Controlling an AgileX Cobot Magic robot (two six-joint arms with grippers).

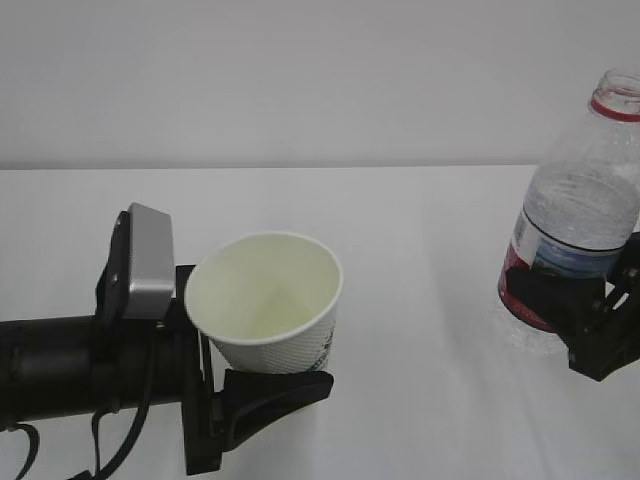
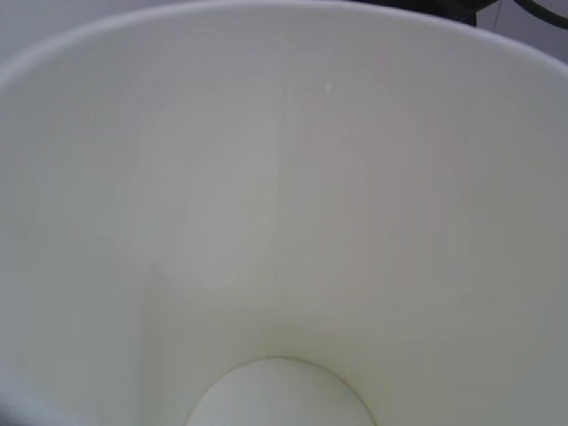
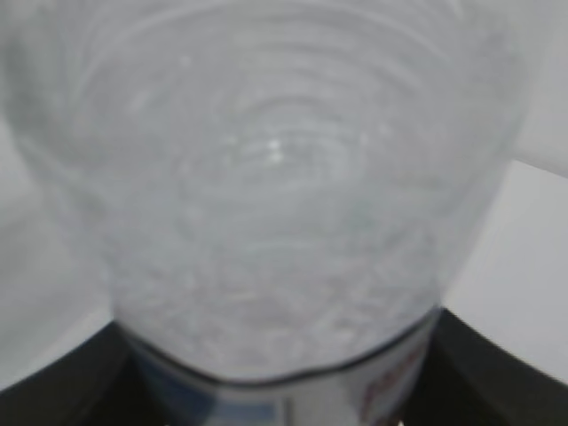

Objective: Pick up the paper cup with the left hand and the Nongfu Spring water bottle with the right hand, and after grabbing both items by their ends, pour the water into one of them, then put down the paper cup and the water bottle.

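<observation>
Paper cup [image 1: 272, 305] is clamped low down in my left claw [image 1: 262, 385], tipped so its mouth faces the camera (inside looks dry). Over on the right, my right claw [image 1: 590, 310] is closed around the labelled part of the Nongfu Spring bottle [image 1: 580, 215], cap off, water [image 1: 582, 215] inside. 2 items, both above the white table [image 1: 420, 250].

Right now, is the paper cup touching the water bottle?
Apart. The exterior view shows the paper cup in the left hand and the water bottle in the right hand, with bare table between them.
</observation>
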